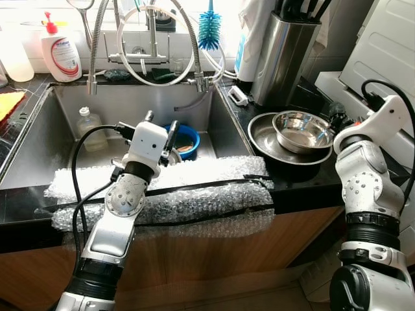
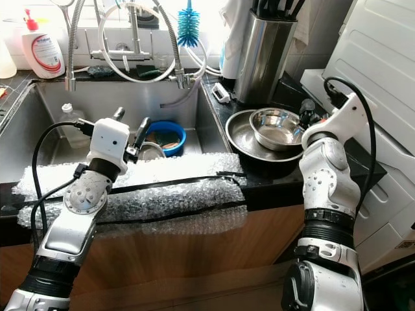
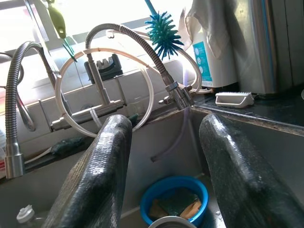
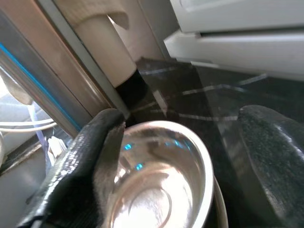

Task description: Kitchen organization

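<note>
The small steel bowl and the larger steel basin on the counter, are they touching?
Touching. The left eye view shows the small steel bowl sitting inside the larger steel basin, resting on its floor.

Two arms, silver-grey casings, jointed in rounded segments. Left arm (image 1: 126,194): round disc-shaped joint cover with small screws set around its face, black ribbed collar lower down, boxy white wrist housing just behind the left gripper (image 1: 160,131). Black cable (image 1: 81,152) loops out from that housing and runs back along the forearm. Left gripper's fingers (image 3: 97,175) long, black, glossy, with a fine pebbled texture and rounded tips. Right arm (image 1: 366,188): same silver shell, screw-dotted joint, black rings near the base, white wrist block with a black cable (image 1: 395,91) arching over it. Right gripper (image 4: 180,156): fingers (image 4: 78,175) black, grainy, thick.
</note>
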Motion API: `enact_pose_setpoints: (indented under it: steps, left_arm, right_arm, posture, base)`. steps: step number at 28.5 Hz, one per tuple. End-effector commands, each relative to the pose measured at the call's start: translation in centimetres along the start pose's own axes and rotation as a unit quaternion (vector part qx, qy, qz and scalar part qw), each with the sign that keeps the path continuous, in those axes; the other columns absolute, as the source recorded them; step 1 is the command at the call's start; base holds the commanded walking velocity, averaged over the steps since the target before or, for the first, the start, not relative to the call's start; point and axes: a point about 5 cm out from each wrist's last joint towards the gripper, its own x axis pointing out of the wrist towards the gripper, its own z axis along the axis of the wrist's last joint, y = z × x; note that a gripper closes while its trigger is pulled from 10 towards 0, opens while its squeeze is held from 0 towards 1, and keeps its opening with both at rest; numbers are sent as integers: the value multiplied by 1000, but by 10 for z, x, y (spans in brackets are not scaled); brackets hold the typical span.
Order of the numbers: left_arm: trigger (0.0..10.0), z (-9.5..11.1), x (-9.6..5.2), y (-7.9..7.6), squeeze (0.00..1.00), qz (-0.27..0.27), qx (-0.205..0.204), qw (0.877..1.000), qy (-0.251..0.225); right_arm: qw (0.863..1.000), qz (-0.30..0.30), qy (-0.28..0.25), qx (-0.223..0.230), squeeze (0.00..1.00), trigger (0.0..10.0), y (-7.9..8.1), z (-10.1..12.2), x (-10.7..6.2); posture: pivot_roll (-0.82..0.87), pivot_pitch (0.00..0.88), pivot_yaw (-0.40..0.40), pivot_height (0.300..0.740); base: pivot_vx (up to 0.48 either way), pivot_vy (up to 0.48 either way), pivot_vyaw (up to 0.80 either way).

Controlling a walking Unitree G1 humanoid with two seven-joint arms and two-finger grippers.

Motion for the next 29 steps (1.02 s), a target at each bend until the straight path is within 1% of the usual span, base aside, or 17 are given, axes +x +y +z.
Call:
enact_pose_setpoints:
  steps: [1, 3, 6, 14, 19, 24, 27, 28, 29]
  left_arm:
    - [10000, 8, 2, -3, 0, -8, 7, 1000, -15]
    - [10000, 7, 2, -3, 0, -9, 6, 1000, -14]
    - [10000, 7, 2, -3, 0, -10, 7, 1000, -14]
    - [10000, 8, 2, -2, 0, -10, 8, 1000, -15]
    - [10000, 8, 2, -2, 0, -10, 9, 1000, -16]
    - [10000, 7, 2, -3, 0, -12, 8, 1000, -14]
    - [10000, 7, 2, -3, 0, -12, 8, 1000, -15]
    - [10000, 7, 2, -3, 0, -11, 8, 1000, -15]
    - [10000, 7, 2, -3, 0, -10, 8, 1000, -15]
  right_arm:
    - [1000, -20, 14, 17, 0, 10000, -7, -1, 2]
    - [999, -28, 22, 25, 0, 10000, -9, -3, 3]
    - [997, -28, 47, 57, 0, 10000, -10, -10, 4]
    - [995, -22, 65, 77, 0, 10000, -6, -15, 4]
    - [994, -18, 78, 76, 0, 10000, -5, -18, 5]
    - [994, -8, 92, 52, 0, 10000, -2, -23, 6]
    - [994, -3, 101, 47, 0, 10000, 0, -26, 5]
    - [994, -3, 103, 46, 0, 6000, 0, -27, 5]
    - [994, -3, 104, 45, 0, 4039, 0, -27, 5]
  posture:
    - [13, 0, -102, 740]
    - [14, 0, -101, 740]
    - [14, 0, -101, 740]
    - [14, 0, -101, 740]
    - [14, 0, -103, 740]
    - [14, 0, -103, 740]
    - [15, 0, -104, 740]
    - [15, 0, -103, 740]
    - [15, 0, -103, 740]
  base:
    - [0, 0, 0]
    - [0, 0, 0]
    - [0, 0, 0]
    - [0, 0, 0]
    - [0, 0, 0]
    - [0, 0, 0]
    - [0, 0, 0]
    - [0, 0, 0]
    - [0, 0, 0]
